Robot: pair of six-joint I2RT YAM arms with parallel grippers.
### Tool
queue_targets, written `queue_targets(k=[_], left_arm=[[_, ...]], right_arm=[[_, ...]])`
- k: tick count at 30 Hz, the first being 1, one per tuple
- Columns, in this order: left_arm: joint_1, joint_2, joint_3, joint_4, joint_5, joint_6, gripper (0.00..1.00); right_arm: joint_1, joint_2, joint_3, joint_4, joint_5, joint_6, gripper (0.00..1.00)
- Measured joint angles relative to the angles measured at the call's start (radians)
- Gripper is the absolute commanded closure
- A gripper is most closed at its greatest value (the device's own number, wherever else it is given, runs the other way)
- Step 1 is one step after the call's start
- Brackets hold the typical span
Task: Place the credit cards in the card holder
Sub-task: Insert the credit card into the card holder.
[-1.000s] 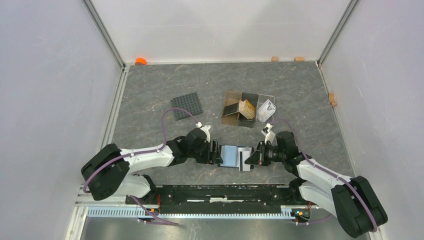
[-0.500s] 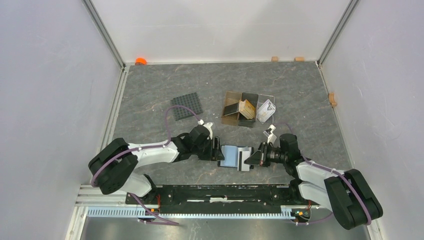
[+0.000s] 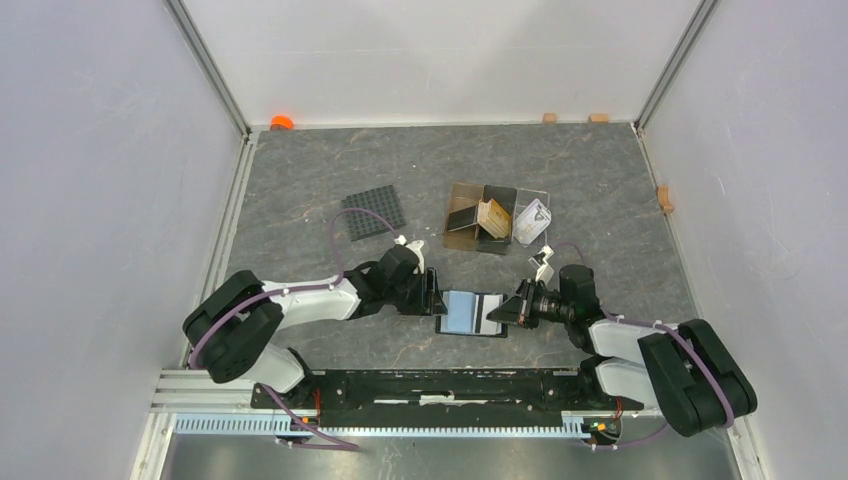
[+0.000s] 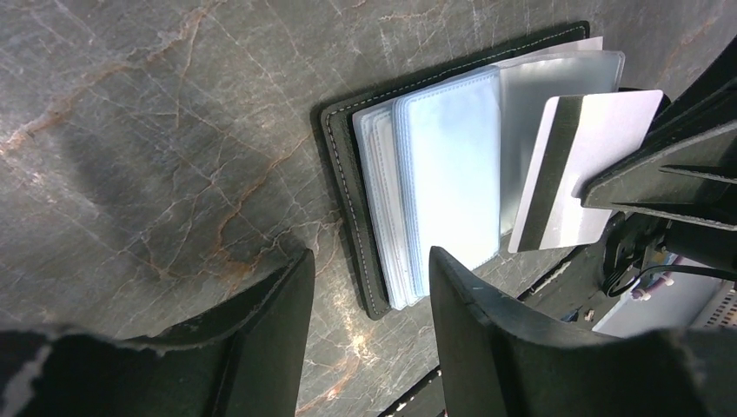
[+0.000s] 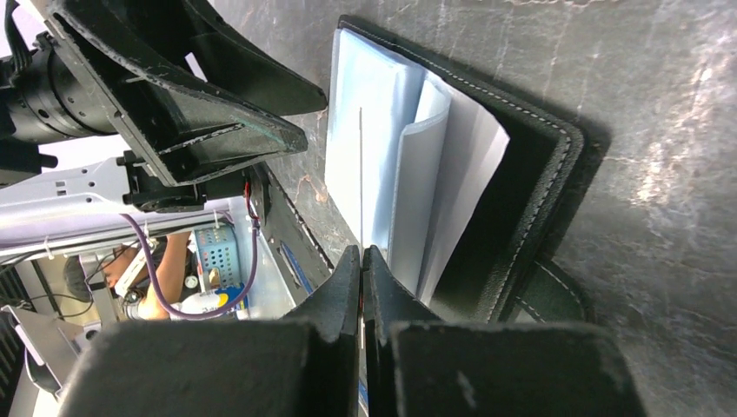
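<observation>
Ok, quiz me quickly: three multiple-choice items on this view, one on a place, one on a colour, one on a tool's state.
1. Where does the open black folding card holder with pale blue sleeves lie?
A. on the black gridded mat
B. on the grey stone-look table, between the left tool and the right tool
C. inside the brown translucent box

2. What colour is the thin plastic card over the sleeves?
A. whitish with a dark stripe
B. tan-orange
C. red

3. How is the right tool?
A. wide open and empty
B. shut on the holder's strap
C. shut on the card

Answers:
1 B: the top view shows it on the table between both tools.
2 A: the left wrist view shows the pale face and dark stripe.
3 C: the right wrist view shows the fingers pinching the card's edge.
</observation>
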Motion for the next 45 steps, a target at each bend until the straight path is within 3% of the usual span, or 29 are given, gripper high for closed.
queue_targets(k=[27, 45], left_arm=[[0.014, 0.048, 0.019, 0.039, 0.029, 0.008, 0.51], [0.019, 0.055, 0.017, 0.037, 0.028, 0.026, 0.59]], right_arm=[[0.045, 0.233, -0.022, 0.232, 0.051, 0.089, 1.0], [0.076, 0.386, -0.06, 0.48, 0.067, 0.204, 1.0]])
